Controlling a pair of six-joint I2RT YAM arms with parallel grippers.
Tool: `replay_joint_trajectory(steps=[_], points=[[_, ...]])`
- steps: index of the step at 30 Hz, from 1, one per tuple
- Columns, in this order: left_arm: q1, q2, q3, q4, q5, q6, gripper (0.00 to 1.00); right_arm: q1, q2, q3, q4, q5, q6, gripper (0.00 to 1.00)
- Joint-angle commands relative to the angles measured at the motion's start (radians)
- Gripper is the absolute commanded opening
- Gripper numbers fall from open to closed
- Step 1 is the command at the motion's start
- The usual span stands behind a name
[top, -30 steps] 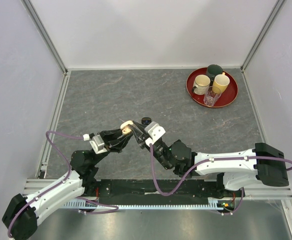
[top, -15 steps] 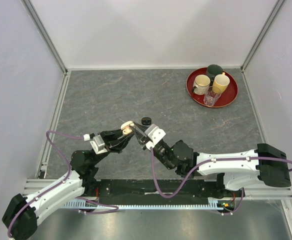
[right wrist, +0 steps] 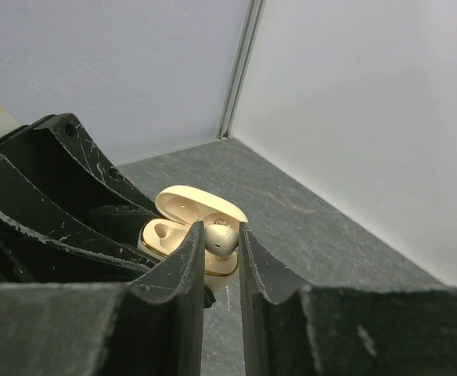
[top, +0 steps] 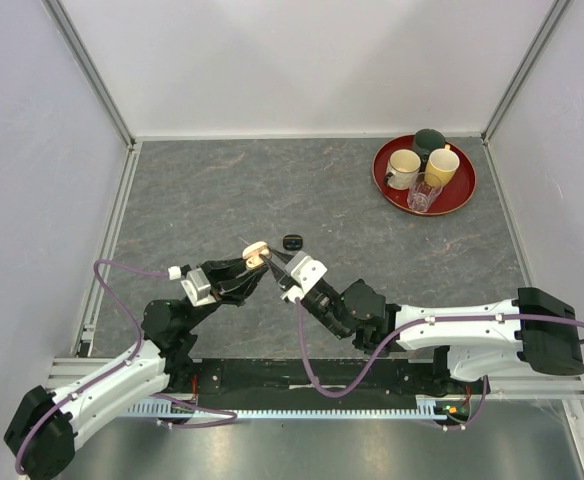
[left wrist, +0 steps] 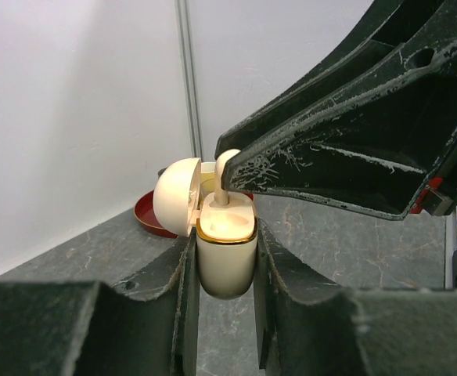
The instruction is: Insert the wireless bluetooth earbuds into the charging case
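Above the worktop's near-middle, a cream-white earbud (left wrist: 227, 168) stands stem-down in the charging case (left wrist: 225, 249), pinched by the closed right gripper (top: 276, 259). Case: glossy, rounded, gold-rimmed, lid hinged open; left gripper (top: 253, 264) clamped on its body. Small black item (top: 292, 241) lies just beyond. Worktop (top: 202, 200): grey, marbled, matt. Red round tray (top: 387, 188) of cups at far right corner. Plain white walls.

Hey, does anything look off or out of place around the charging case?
Only this: the cream earbud in the right gripper stands up out of the open charging case, not seated. The left gripper holds the case upright. Nothing looks spilled or damaged.
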Motion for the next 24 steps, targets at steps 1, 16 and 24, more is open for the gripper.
replay_joint_trajectory(steps=[1,16,24], points=[[-0.004,-0.007,0.038,0.075,-0.039,-0.021,0.02,0.004,-0.011,-0.005,-0.069,-0.043,-0.016,0.03],[-0.004,-0.002,0.029,0.081,-0.037,-0.02,0.02,0.004,0.002,0.042,-0.144,-0.038,0.054,0.23],[-0.002,-0.014,0.016,0.075,-0.06,-0.01,0.02,0.003,-0.034,0.051,-0.157,0.014,0.151,0.63]])
